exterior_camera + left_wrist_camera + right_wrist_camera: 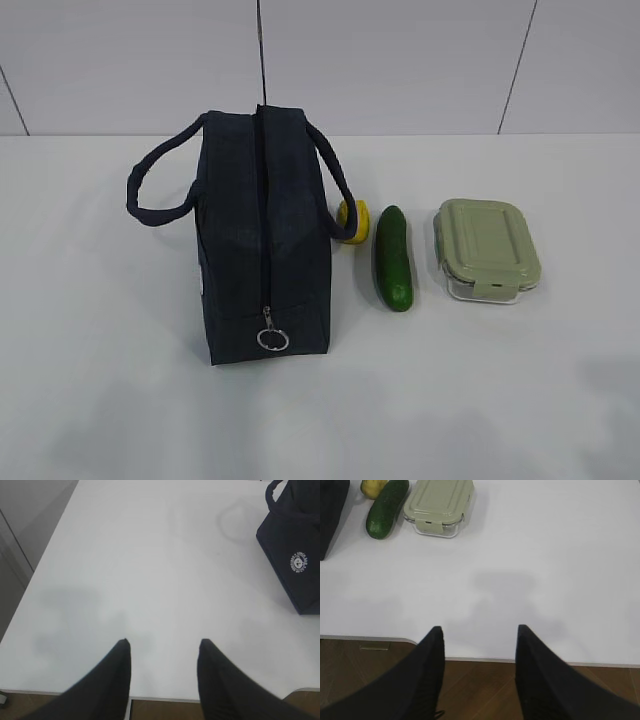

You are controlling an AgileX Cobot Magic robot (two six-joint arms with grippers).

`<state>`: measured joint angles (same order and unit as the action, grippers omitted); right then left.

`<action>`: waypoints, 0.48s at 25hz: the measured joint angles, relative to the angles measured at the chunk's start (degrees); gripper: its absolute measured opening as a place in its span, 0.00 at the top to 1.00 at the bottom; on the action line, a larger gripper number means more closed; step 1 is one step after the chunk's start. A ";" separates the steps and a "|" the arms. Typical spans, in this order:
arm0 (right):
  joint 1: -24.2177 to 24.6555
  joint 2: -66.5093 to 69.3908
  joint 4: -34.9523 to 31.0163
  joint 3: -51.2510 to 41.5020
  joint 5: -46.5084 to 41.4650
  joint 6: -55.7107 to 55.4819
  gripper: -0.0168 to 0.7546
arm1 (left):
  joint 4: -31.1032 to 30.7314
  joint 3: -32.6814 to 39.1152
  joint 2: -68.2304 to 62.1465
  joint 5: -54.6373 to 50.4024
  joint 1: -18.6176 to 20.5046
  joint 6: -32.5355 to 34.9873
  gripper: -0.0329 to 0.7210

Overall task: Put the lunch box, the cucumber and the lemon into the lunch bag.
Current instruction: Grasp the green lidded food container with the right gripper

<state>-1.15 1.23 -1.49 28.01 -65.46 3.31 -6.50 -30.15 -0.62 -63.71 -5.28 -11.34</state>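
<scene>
Wrist views show both arms hanging back over the table's near edge, the left gripper [162,652] and right gripper [479,637] with fingers apart, holding nothing. On the white table [100,380] stands the zipped navy lunch bag [262,240]; right of it lie the lemon [355,220], the cucumber [393,258] and the green-lidded lunch box [487,250]. Behind is a pale panelled wall [400,60].

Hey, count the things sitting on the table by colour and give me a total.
Navy: 1, the bag
Dark green: 1, the cucumber
Yellow: 1, the lemon
Pale green lid on clear glass: 1, the lunch box
Total: 4
</scene>
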 joint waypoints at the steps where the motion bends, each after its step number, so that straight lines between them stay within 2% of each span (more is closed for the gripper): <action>1: 0.00 0.00 0.00 0.00 0.00 0.00 0.53 | 0.00 0.00 0.00 0.00 0.00 0.00 0.53; 12: 0.00 0.00 0.00 0.00 -0.10 0.00 0.53 | 0.00 0.00 0.00 0.00 0.00 0.00 0.55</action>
<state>-1.15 1.23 -1.49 28.01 -65.57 3.31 -6.50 -30.15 -0.62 -63.71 -5.28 -11.34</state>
